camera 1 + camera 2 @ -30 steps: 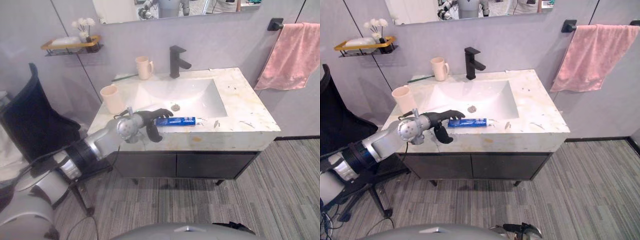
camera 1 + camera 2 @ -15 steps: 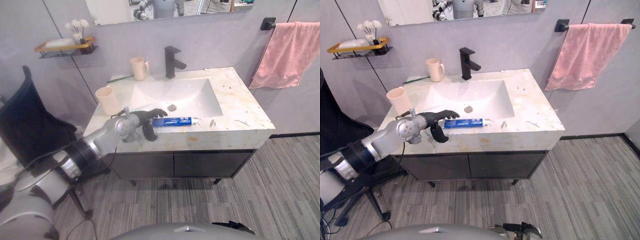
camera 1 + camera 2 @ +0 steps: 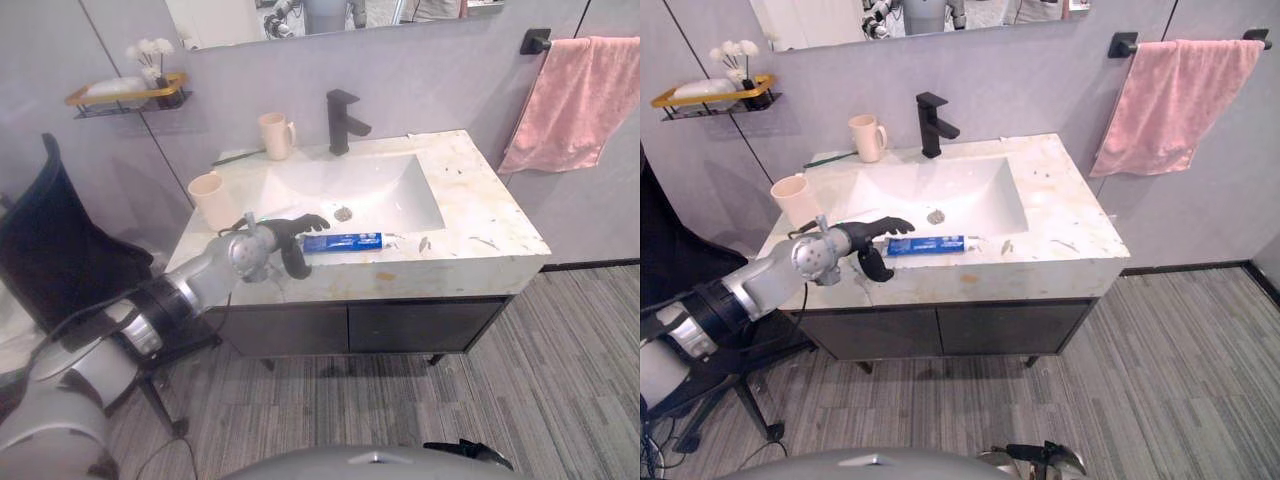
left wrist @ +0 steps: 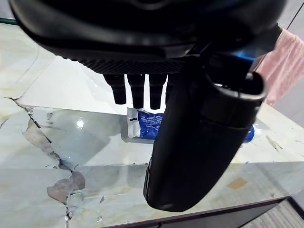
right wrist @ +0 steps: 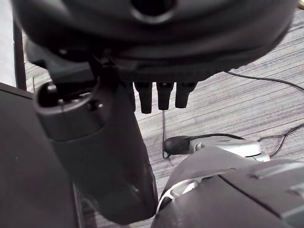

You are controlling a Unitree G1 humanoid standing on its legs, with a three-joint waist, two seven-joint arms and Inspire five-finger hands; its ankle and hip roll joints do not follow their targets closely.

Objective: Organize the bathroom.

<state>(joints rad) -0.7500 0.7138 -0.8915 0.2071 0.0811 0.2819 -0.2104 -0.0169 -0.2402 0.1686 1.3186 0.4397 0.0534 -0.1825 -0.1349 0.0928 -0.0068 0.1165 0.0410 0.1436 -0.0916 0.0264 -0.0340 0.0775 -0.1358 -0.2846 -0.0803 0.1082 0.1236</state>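
While our left hand (image 3: 290, 238) hovers with fingers extended and empty, the blue flat plastic toothpaste tube (image 3: 342, 241) lies just beyond its fingertips, in front of the white sink basin (image 3: 352, 187). We judge it light, soft and slippery; pinch mid-body. Our right hand (image 5: 118, 156) hangs with fingers straight, holding nothing.

The silver-grey left arm reaches forward from near left, its dark left hand (image 3: 291, 238) apparently open, fingers straight, thumb hanging.

Glossy marble counter (image 3: 480, 225), matt black metal tap (image 3: 342, 120), soft pink cloth towel (image 3: 570, 105).
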